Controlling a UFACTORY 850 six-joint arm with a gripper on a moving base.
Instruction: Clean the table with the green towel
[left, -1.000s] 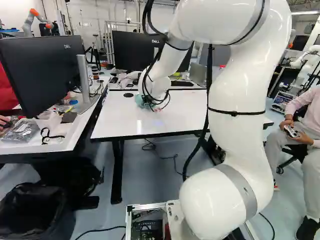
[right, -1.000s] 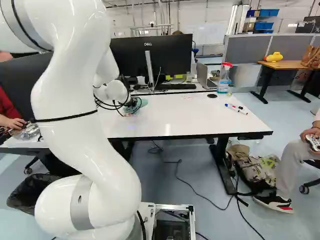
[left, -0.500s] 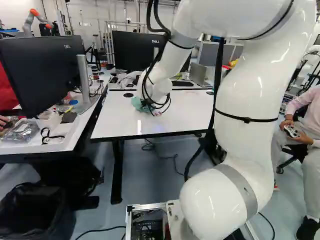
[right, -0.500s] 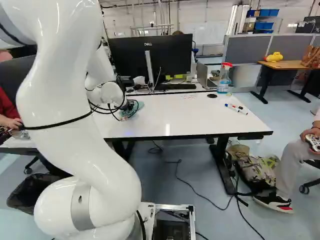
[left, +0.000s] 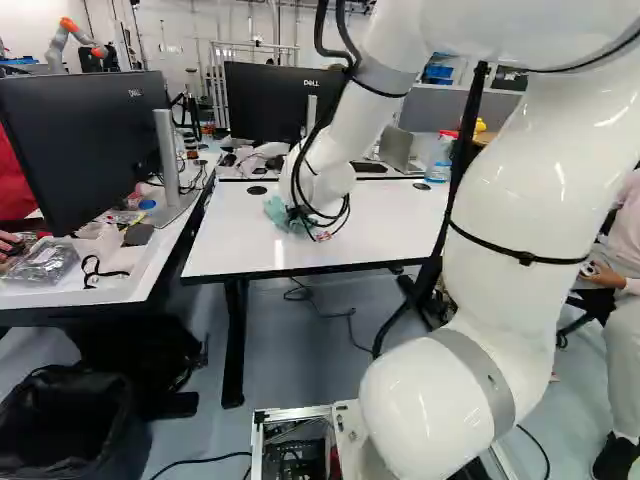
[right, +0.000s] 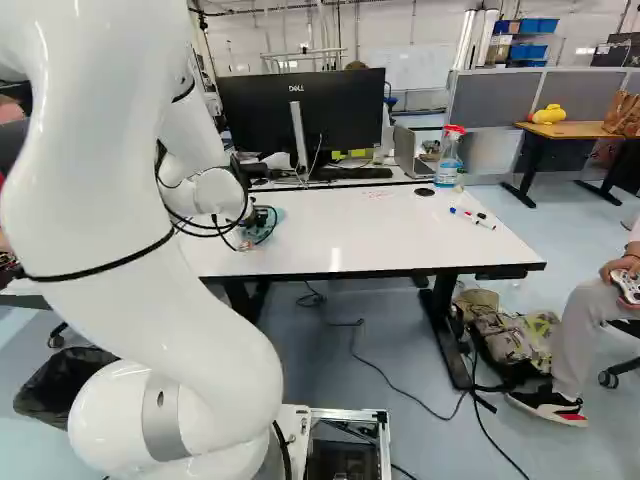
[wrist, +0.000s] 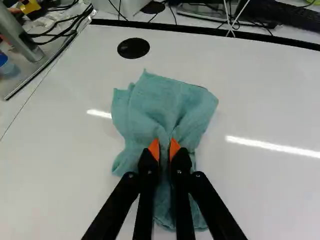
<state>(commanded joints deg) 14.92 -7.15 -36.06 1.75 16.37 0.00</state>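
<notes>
1. Two orange-padded fingers of my gripper (wrist: 164, 147) were clenched on the green towel (wrist: 162, 102), pinching a gathered fold between them.
2. I had the towel against the white table (right: 400, 240), toward its left side in the right base view and near the flat, round black cap (wrist: 133, 48).
3. Getting hold of the cloth was done; I judged the job to be at the wiping stage, though I couldn't tell how much had been cleaned.
4. Faint reddish marks (right: 378, 194) showed near the far edge, well apart from the towel, so I reckoned that stretch was left to wipe.
5. Several pens (right: 472, 218) and a clear spray bottle with a red head (right: 447, 158) stood or lay toward the other end.
6. Soft, matte and rumpled, the cloth fanned out in uneven lobes, while the smooth, hard tabletop threw back glossy streaks of light.
</notes>
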